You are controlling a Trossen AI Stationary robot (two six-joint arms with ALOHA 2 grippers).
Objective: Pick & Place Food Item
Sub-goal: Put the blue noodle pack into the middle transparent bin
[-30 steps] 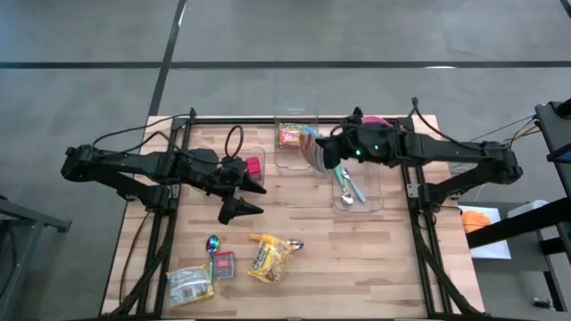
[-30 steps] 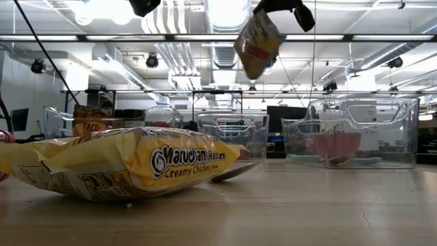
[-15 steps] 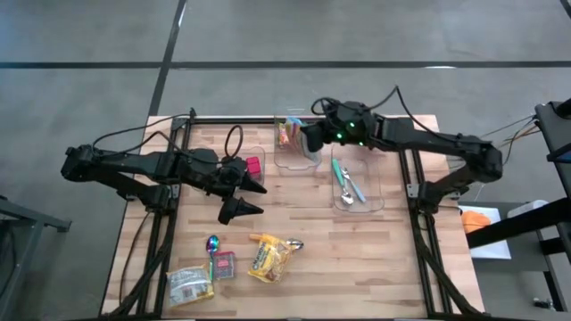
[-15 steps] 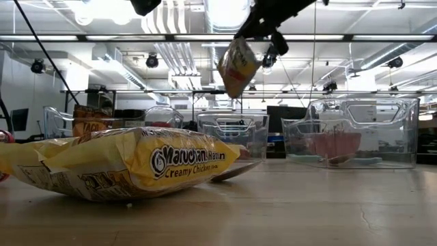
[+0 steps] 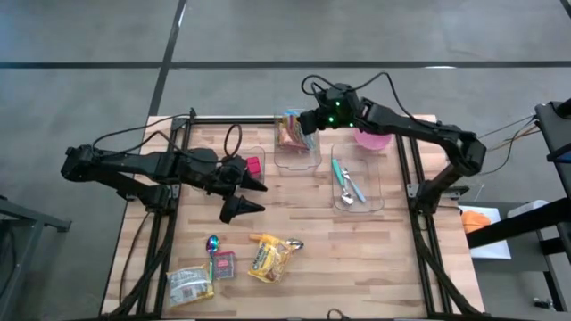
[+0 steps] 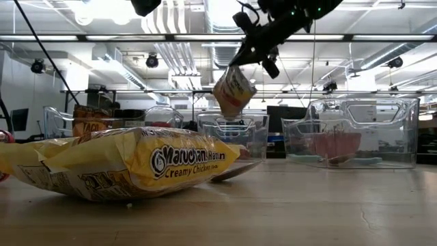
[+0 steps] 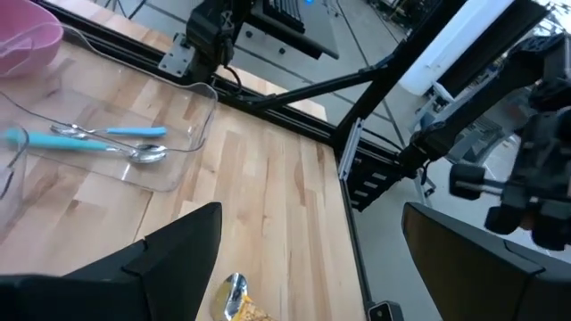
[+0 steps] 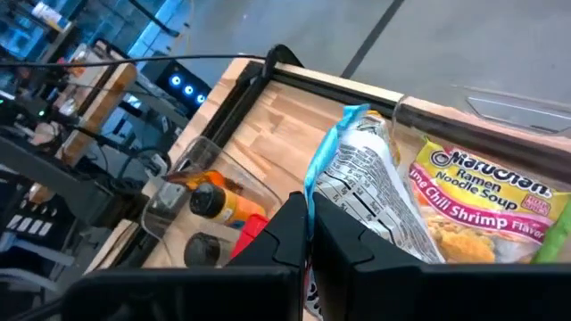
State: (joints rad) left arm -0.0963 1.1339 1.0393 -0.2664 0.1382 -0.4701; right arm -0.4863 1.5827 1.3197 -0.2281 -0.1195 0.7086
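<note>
My right gripper (image 5: 309, 126) is shut on a ramen packet (image 6: 233, 92), which it holds over the clear middle bin (image 5: 298, 159) at the table's far side. The right wrist view shows the held packet (image 8: 366, 192) next to a "Lime Chili Shrimp" ramen packet (image 8: 482, 209) lying in that bin. My left gripper (image 5: 251, 198) hovers open over the table's left middle with nothing between its fingers. A yellow ramen packet (image 5: 270, 257) lies flat on the table near the front. My right gripper pinches the packet's blue sealed edge (image 8: 310, 198) between its two fingers, coming in from the table's right and slanting down. The packet hangs tilted below the fingers (image 6: 258, 53), clear of the table, above the bin.
A clear bin with cutlery (image 5: 357, 183) and a pink bowl (image 5: 375, 140) stand right of the middle bin. A bin with bottles (image 5: 253, 166) stands to its left. A spoon (image 5: 212, 242) and two small packets (image 5: 190, 285) lie near the front left.
My right gripper has swung from above the cutlery bin toward the table's left and far edge and has sunk, still shut on the ramen packet. The packet now hangs lower, over the middle bin.
</note>
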